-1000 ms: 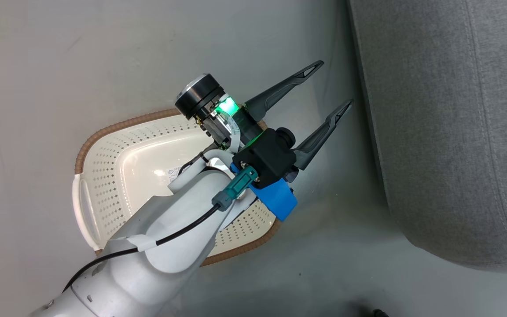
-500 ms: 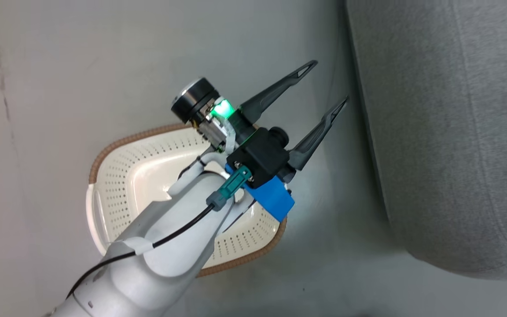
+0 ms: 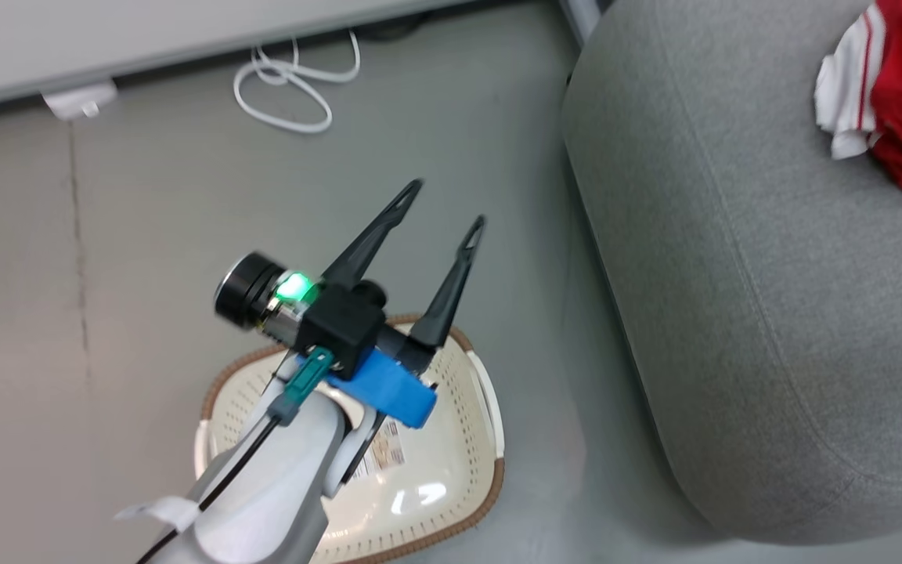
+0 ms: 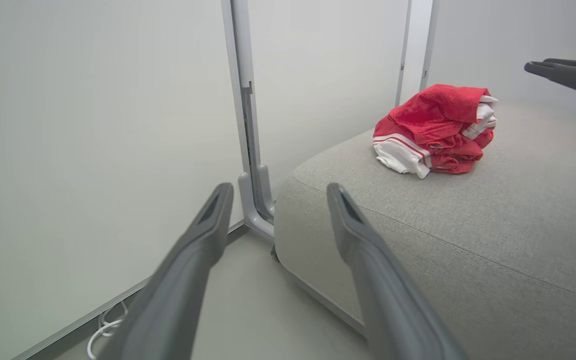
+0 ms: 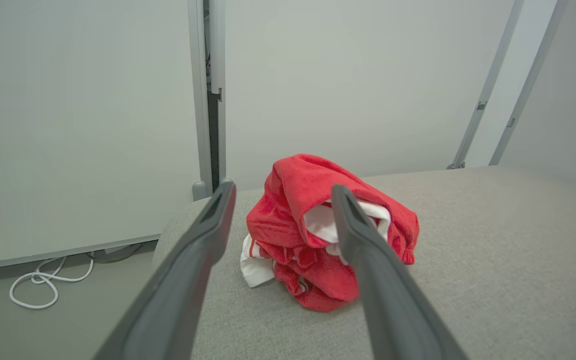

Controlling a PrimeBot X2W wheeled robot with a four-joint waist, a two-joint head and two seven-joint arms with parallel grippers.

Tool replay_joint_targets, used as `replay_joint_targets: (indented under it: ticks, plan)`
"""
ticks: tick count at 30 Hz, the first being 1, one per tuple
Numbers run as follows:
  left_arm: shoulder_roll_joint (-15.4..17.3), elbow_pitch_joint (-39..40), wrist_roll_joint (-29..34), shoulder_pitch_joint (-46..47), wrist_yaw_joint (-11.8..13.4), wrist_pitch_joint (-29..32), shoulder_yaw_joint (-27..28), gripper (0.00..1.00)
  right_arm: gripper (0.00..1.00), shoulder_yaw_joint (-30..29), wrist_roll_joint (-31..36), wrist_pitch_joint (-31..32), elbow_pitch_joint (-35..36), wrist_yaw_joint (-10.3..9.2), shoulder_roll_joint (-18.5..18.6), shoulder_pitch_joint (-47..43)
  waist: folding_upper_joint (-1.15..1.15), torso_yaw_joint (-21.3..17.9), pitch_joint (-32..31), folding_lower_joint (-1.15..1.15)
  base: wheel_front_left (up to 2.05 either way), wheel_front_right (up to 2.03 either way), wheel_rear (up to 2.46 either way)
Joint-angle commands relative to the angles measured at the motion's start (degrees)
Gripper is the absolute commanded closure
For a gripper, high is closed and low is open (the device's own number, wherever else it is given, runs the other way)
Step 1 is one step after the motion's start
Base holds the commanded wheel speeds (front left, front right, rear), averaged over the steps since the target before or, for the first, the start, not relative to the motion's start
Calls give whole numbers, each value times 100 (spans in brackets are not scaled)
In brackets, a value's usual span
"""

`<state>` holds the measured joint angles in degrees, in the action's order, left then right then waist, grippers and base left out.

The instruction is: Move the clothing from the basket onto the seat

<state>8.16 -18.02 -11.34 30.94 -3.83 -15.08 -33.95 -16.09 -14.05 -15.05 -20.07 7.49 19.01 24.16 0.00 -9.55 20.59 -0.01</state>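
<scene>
While the right tool (image 5: 283, 189) gapes, the clothing (image 5: 293, 225) lies just beyond, seemingly untouched.

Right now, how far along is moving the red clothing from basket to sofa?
Done: the bright red fabric clothing with white trim lies heaped on the light grey upholstered seat, and the cream-white perforated plastic basket looks empty where visible. In hand: nothing; left gripper and right gripper are open. Left: apparently nothing, though the left arm hides part of the basket.
</scene>
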Motion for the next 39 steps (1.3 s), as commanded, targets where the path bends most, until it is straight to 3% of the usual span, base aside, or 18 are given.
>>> replay_joint_targets:
  ticks: [1, 9, 20, 28, 39]
  plan:
    - [12, 43, -50, -181, 45, -13, 126, 0, 0, 126, 26, -19, 141, 2, -86, -210, 0, 118, -432, 1, 0, 0, 0]
    - [110, 218, -21, -1025, 240, -13, 947, 0, 0, 819, 63, -19, 871, 2, -491, -771, 0, 669, -1194, 1, 0, 0, 0]
    - [163, 413, 101, -1906, 257, -13, 2002, 0, 0, 1346, 139, -19, 873, 1, -992, -1236, 0, 1280, -1914, 1, 0, 0, 0]
    - [54, 539, 190, -2496, 158, -13, 2494, 0, 0, 1332, 312, -19, 1014, 2, -1244, -1856, 0, 1407, -2184, 1, 0, 0, 0]
    - [-152, 563, 341, -2800, -20, -14, 2722, 0, 0, 1138, 376, -19, 903, 2, -1406, -2391, 0, 1445, -2339, 1, 0, 0, 0]
